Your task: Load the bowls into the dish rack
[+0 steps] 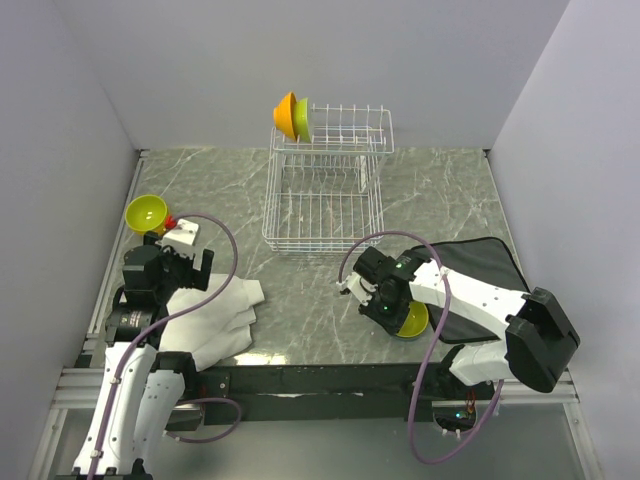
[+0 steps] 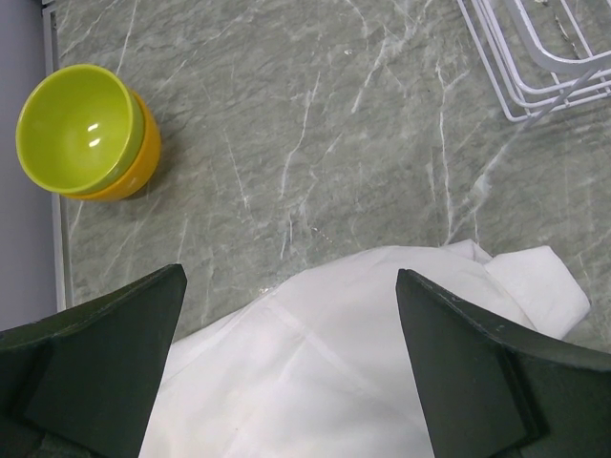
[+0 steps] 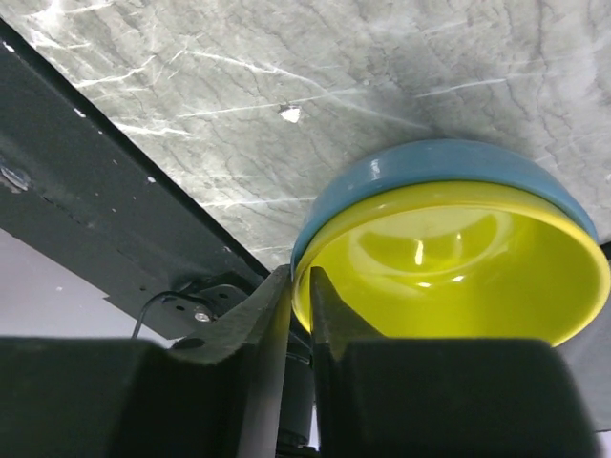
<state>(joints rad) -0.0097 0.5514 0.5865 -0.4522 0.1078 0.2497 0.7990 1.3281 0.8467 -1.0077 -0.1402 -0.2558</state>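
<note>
The white wire dish rack (image 1: pixel 322 190) stands at the back middle, with an orange bowl (image 1: pixel 285 115) and a lime bowl (image 1: pixel 302 118) upright in its raised tier. My right gripper (image 3: pixel 302 286) is shut on the rim of a lime bowl (image 3: pixel 458 267) nested in a blue bowl (image 3: pixel 430 164), at the front right (image 1: pixel 410 320). My left gripper (image 2: pixel 286 315) is open and empty above a white cloth (image 2: pixel 363 363). A lime bowl nested in an orange bowl (image 2: pixel 81 129) sits at the far left (image 1: pixel 146 212).
A dark mat (image 1: pixel 480 275) lies under the right arm. The white cloth (image 1: pixel 225 315) lies at the front left. A rack corner (image 2: pixel 544 57) shows in the left wrist view. The table's front edge (image 3: pixel 105 229) is close to the right gripper.
</note>
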